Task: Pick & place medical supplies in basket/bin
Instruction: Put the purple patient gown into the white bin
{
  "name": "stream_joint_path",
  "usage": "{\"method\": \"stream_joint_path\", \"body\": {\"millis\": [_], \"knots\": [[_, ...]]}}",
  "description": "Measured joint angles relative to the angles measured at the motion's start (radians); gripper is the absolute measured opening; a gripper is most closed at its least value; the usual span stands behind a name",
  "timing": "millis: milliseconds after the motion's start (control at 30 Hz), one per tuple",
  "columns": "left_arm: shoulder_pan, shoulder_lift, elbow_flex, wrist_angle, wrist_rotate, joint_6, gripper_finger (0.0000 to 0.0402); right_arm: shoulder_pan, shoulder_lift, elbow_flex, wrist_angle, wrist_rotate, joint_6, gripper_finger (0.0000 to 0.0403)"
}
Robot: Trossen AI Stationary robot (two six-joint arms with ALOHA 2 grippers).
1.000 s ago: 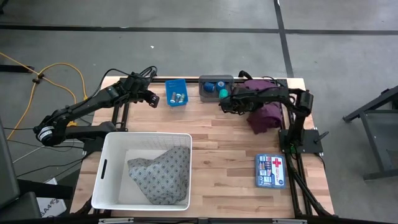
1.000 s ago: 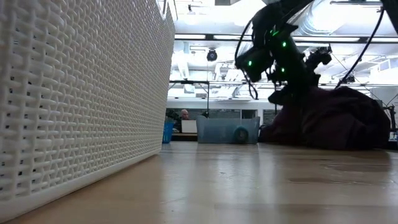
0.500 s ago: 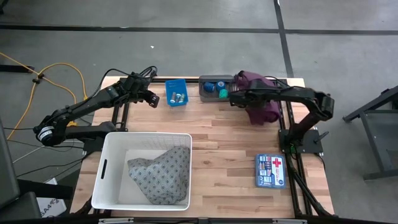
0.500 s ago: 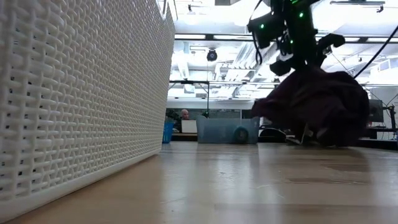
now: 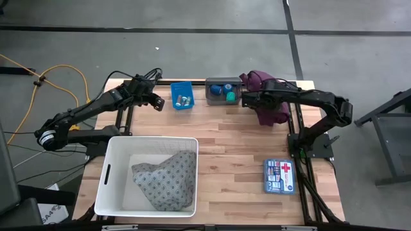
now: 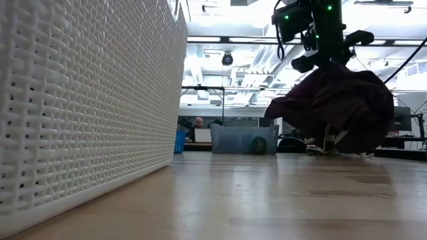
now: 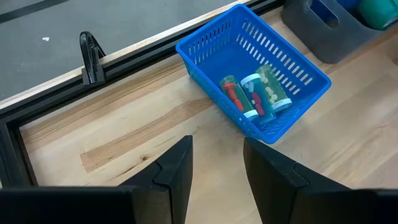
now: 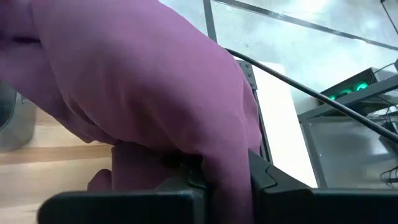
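right pincer (image 8: 224, 171) clamped on maroon cloth (image 5: 273, 109), cloth hanging beneath

Right pincer (image 5: 248, 98) has lifted the maroon cloth (image 5: 273, 108) off the table; cloth now hangs bunched.

The maroon cloth (image 5: 272, 108) hangs bunched in a loose, rounded clump near the table's far right corner, just beside the grey bin. In the low view the cloth (image 6: 341, 107) is lifted, its lower folds barely clear of, or brushing, the wood.

The grey patterned cloth (image 5: 166, 179) lies crumpled inside the white basket (image 5: 109, 173), heaped toward the basket's right side. The basket is a large rectangular tub with a slot handle, standing upright at the table's near left.

Small vials (image 7: 256, 96) with red, yellow and green contents lie on their sides in the blue bin. Blue and green tape rolls (image 5: 224, 93) sit in the grey bin.
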Motion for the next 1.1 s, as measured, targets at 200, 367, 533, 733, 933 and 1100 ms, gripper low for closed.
{"method": "stream_joint_path", "body": {"millis": [200,367,533,733,933,1100], "knots": [[0.000,0.000,0.000,0.000,0.000,0.000,0.0136,-0.001,0.000,0.000,0.000,0.033,-0.074,0.0031],[0.000,0.000,0.000,0.000,0.000,0.000,0.0136,0.000,-0.011,0.000,0.016,0.045,-0.084,0.0033],[0.000,0.000,0.000,0.000,0.000,0.000,0.0136,0.021,-0.021,0.060,0.009,0.119,-0.096,0.0039],[0.000,0.000,0.000,0.000,0.000,0.000,0.0136,0.044,-0.027,0.182,0.025,0.211,-0.210,0.0039],[0.000,0.000,0.000,0.001,0.000,0.000,0.0136,0.079,-0.027,0.279,0.136,0.270,-0.403,0.0039],[0.000,0.000,0.000,0.002,0.000,0.000,0.0136,0.119,-0.026,0.352,0.283,0.304,-0.600,0.0039]]}}
